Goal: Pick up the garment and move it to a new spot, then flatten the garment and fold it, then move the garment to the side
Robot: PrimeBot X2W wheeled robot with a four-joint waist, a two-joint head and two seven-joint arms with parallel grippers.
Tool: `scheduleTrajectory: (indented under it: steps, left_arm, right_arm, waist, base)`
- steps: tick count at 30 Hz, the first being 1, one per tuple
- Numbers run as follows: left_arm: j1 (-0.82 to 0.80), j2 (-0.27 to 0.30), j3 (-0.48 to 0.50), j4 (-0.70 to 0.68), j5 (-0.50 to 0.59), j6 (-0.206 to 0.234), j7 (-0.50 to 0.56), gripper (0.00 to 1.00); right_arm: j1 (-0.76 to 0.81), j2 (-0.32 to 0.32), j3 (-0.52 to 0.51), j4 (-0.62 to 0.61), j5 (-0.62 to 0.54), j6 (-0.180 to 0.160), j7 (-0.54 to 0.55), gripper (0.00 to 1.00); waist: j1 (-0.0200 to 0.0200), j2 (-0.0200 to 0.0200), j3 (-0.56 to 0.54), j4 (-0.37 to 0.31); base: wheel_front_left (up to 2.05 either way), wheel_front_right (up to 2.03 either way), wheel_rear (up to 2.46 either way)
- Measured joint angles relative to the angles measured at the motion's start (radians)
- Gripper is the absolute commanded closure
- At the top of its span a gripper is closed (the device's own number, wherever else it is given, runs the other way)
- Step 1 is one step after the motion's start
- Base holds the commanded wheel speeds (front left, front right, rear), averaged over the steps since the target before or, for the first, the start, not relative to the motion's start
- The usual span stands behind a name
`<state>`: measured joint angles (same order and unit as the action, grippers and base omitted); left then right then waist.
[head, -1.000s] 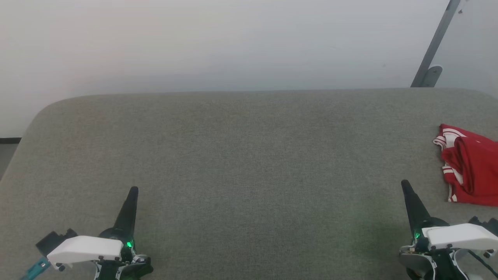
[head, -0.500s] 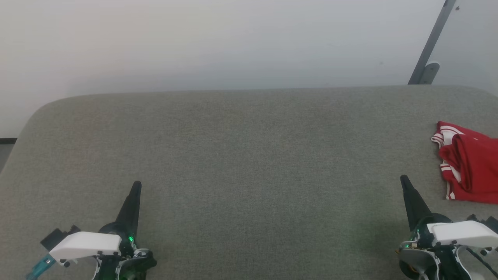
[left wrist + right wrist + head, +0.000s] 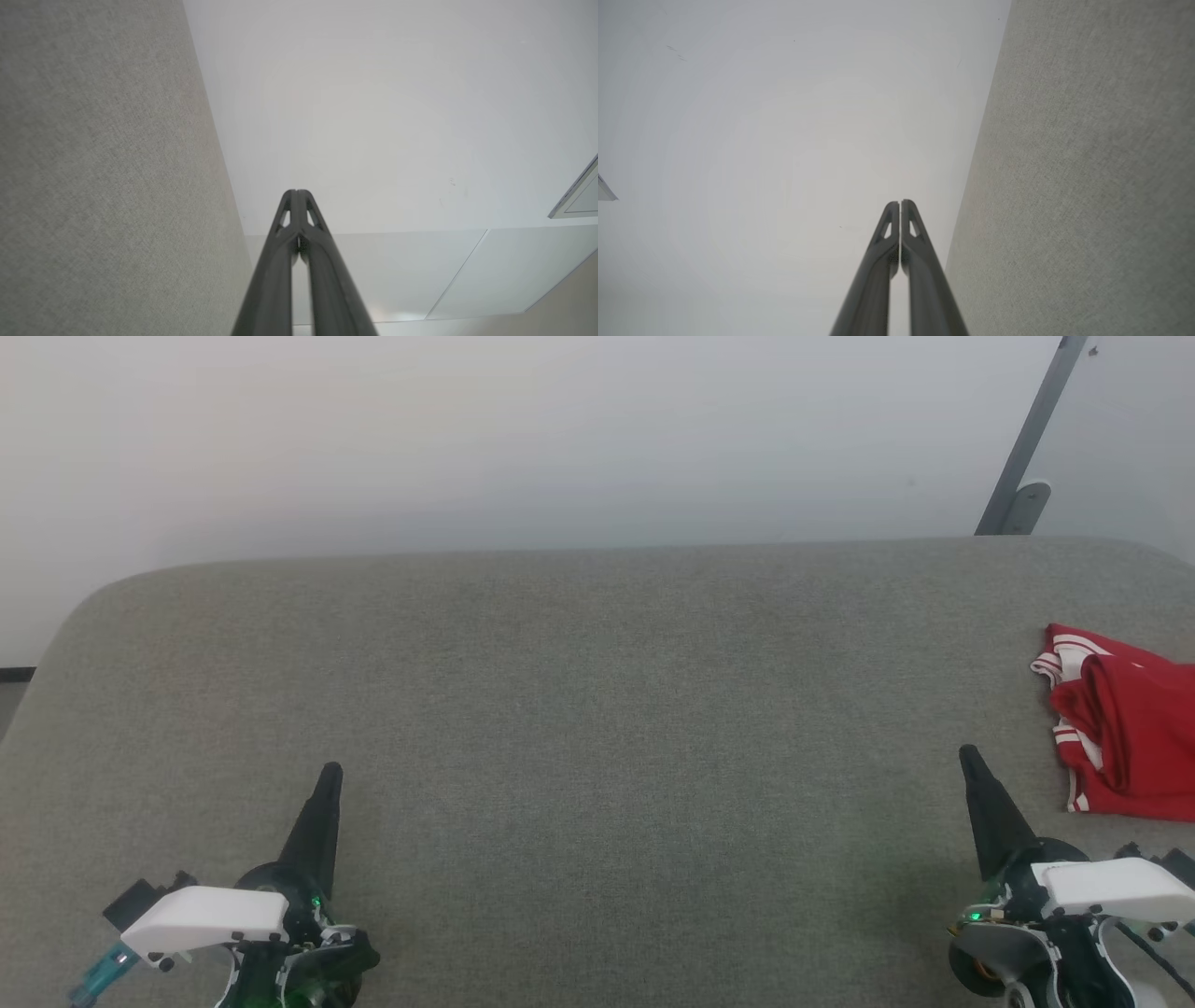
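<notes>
Garment (image 3: 1128,737), red with red-and-white striped trim, lies folded in a compact stack at the far right of a grey fabric-covered desk (image 3: 597,691), partly cut off by the head view's right edge. Nothing touches it.

At the lower left, the left gripper (image 3: 328,777) hovers over the desk with its two long dark fingers pressed together into a single point, grasping nothing. At the lower right, the right gripper (image 3: 967,758) is likewise clenched and empty. Its tip points up the desk, near the shirt's lower left corner but apart from it.

Each wrist view looks along its closed fingers, with grey desk cloth on one side and a pale wall (image 3: 485,439) beyond. A slanting grey metal bar (image 3: 1030,434) stands against the wall at the upper right.
</notes>
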<state>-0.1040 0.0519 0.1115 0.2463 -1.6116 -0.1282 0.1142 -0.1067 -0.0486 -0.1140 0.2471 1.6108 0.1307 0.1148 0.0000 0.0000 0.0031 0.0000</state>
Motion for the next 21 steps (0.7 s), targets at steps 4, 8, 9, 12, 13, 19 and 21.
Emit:
scheduleTrajectory:
  steps: [4, 8, 9, 12, 13, 19, 21]
  left_arm:
    - [0.000, 0.000, 0.000, 0.000, 0.000, 0.000, 0.000, 1.00]
    - [0.000, 0.000, 0.000, 0.000, 0.000, 0.000, 0.000, 1.00]
    - [0.000, 0.000, 0.000, 0.000, 0.000, 0.000, 0.000, 1.00]
    - [0.000, 0.000, 0.000, 0.000, 0.000, 0.000, 0.000, 1.00]
    - [0.000, 0.000, 0.000, 0.000, 0.000, 0.000, 0.000, 1.00]
    - [0.000, 0.000, 0.000, 0.000, 0.000, 0.000, 0.000, 1.00]
    - [0.000, 0.000, 0.001, 0.000, 0.000, 0.000, 0.000, 1.00]
  right_arm:
    - [0.000, 0.000, 0.000, 0.000, 0.000, 0.000, 0.000, 1.00]
    - [0.000, 0.000, 0.000, 0.000, 0.000, 0.000, 0.000, 1.00]
    - [0.000, 0.000, 0.000, 0.000, 0.000, 0.000, 0.000, 1.00]
    - [0.000, 0.000, 0.000, 0.000, 0.000, 0.000, 0.000, 1.00]
    - [0.000, 0.000, 0.000, 0.000, 0.000, 0.000, 0.000, 1.00]
    - [0.000, 0.000, 0.000, 0.000, 0.000, 0.000, 0.000, 1.00]
    - [0.000, 0.000, 0.000, 0.000, 0.000, 0.000, 0.000, 1.00]
  waist:
    - [0.0000, 0.0000, 0.000, 0.000]
    - [0.0000, 0.0000, 0.000, 0.000]
    - [0.0000, 0.0000, 0.000, 0.000]
    - [0.0000, 0.0000, 0.000, 0.000]
    - [0.0000, 0.0000, 0.000, 0.000]
    - [0.0000, 0.0000, 0.000, 0.000]
    - [0.0000, 0.0000, 0.000, 0.000]
  base:
    - [0.00, 0.00, 0.00]
    - [0.00, 0.00, 0.00]
    - [0.00, 0.00, 0.00]
    - [0.00, 0.00, 0.00]
    - [0.00, 0.00, 0.00]
    - [0.00, 0.00, 0.00]
    - [0.00, 0.00, 0.00]
